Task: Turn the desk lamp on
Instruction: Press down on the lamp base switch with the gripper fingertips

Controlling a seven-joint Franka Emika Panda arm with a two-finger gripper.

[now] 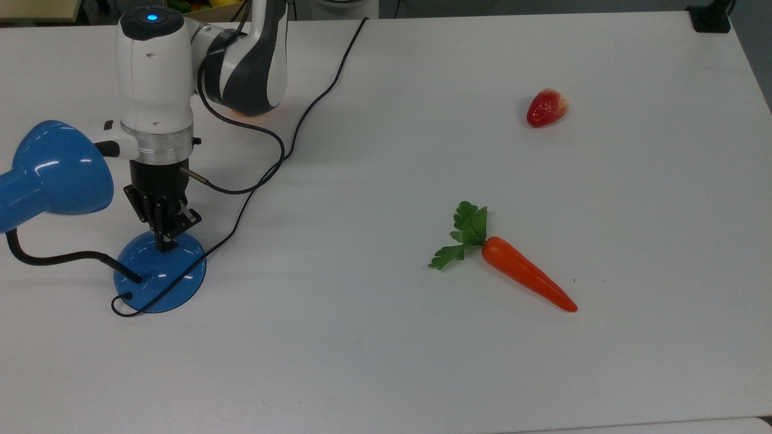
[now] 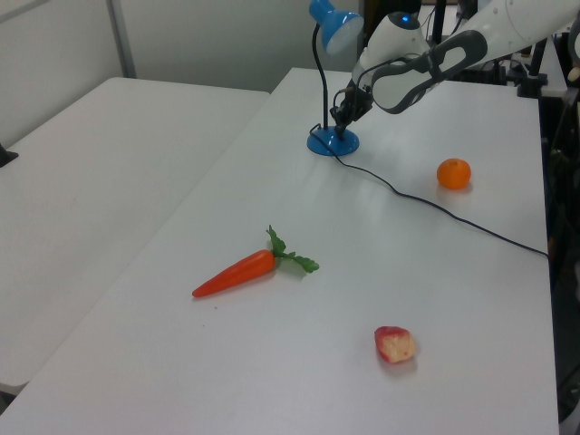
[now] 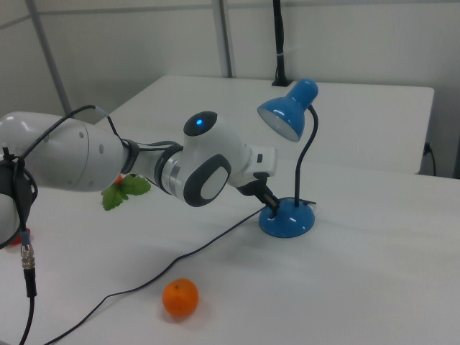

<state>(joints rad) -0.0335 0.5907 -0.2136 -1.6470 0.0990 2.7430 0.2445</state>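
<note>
Top view: the lamp [image 1: 158,274] stands at the top view's left on the white tabletop [image 1: 422,361], its blue shade [image 1: 57,169] hanging over the edge side and its black neck curving down to the round base. The pincer [image 1: 164,244] points down at a slant with its fingers drawn together, tips at the top of the base; whether they touch it I cannot tell. A black cord [image 1: 289,144] runs from the base toward the far edge. A carrot [image 1: 525,277] lies mid-table, a strawberry [image 1: 546,107] well apart from it.

Left view: the lamp [image 2: 332,142] stands at the far end, the pincer [image 2: 342,127] over its base. An orange [image 2: 453,173] sits near the cord [image 2: 435,207]; carrot [image 2: 237,274] and strawberry [image 2: 394,344] lie nearer.

Right view: the arm reaches to the lamp [image 3: 287,219], the pincer [image 3: 272,204] at the base; the orange [image 3: 180,297] lies in front.
</note>
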